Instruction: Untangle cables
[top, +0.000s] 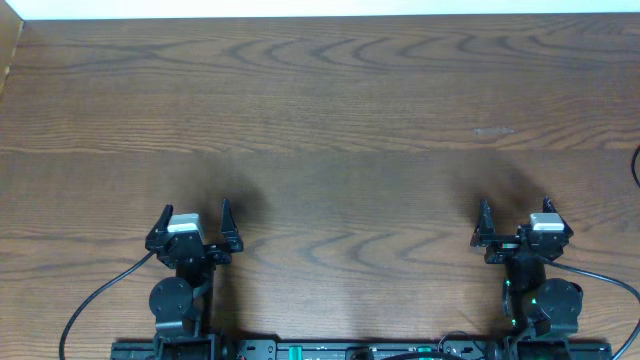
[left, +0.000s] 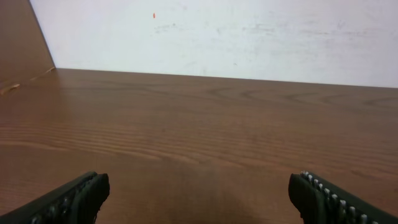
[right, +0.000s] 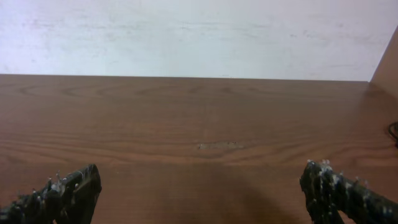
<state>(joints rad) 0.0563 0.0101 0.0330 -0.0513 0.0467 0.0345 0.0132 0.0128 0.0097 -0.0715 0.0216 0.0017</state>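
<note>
As I watch from overhead: left pincer (top: 195, 208) spread wide, right pincer (top: 515, 205) spread wide too, both low over wood bench (top: 320, 110).

It seems a robot lab. The left arm (top: 176, 296) and right arm (top: 546, 300) are mounted at a wooden table (top: 320, 120), by a white wall (left: 249, 37).

The brown wooden table (top: 320, 90) spreads across the view. At its near edge sit the black two-finger left gripper (top: 196, 207), near left, and the right gripper (top: 515, 204), near right, well apart, both facing the far edge. A small pale scuff mark (top: 493, 131) lies on the tabletop beyond the right gripper. Behind the far edge stands a white wall (left: 249, 37); a brown wooden side panel (left: 25, 37) stands at the table's left end.
</note>
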